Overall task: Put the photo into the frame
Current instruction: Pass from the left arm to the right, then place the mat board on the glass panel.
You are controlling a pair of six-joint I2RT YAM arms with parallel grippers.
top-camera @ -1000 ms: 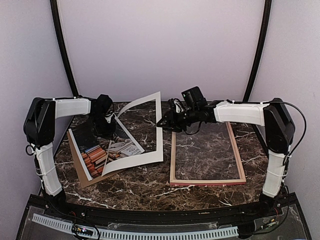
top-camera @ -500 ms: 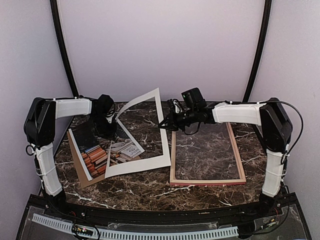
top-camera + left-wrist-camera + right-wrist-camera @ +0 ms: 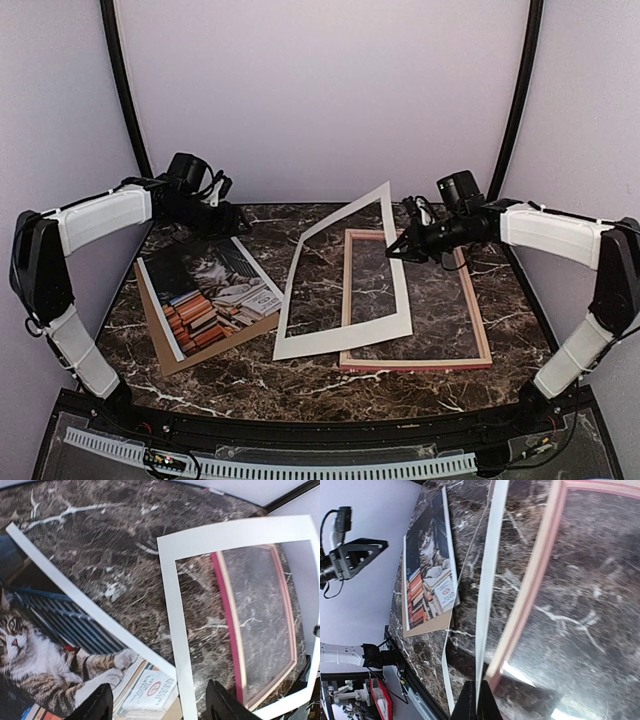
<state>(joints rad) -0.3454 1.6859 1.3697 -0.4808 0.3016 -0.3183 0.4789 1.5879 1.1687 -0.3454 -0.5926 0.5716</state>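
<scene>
The photo (image 3: 205, 290), a tabby cat with stacked books, lies flat at the left on a brown backing board (image 3: 225, 343). The pink frame (image 3: 475, 300) lies flat at the right. My right gripper (image 3: 392, 250) is shut on the right edge of a white mat (image 3: 340, 344). The mat hangs tilted, its near edge resting across the frame's left rail. The right wrist view shows the jaws pinching the mat (image 3: 487, 595) edge-on beside the frame (image 3: 535, 580). My left gripper (image 3: 228, 220) hovers open and empty behind the photo (image 3: 45, 645), holding nothing.
The table is dark marble (image 3: 300, 385). Black cable posts (image 3: 125, 100) rise at both back corners. In the left wrist view the mat (image 3: 170, 610) overlaps the frame (image 3: 227, 630). A perforated white strip (image 3: 250, 465) runs along the near edge.
My right gripper shut on the mat and carried it right, off the photo and onto the frame's left side. My left gripper opened and drew back from the photo.
</scene>
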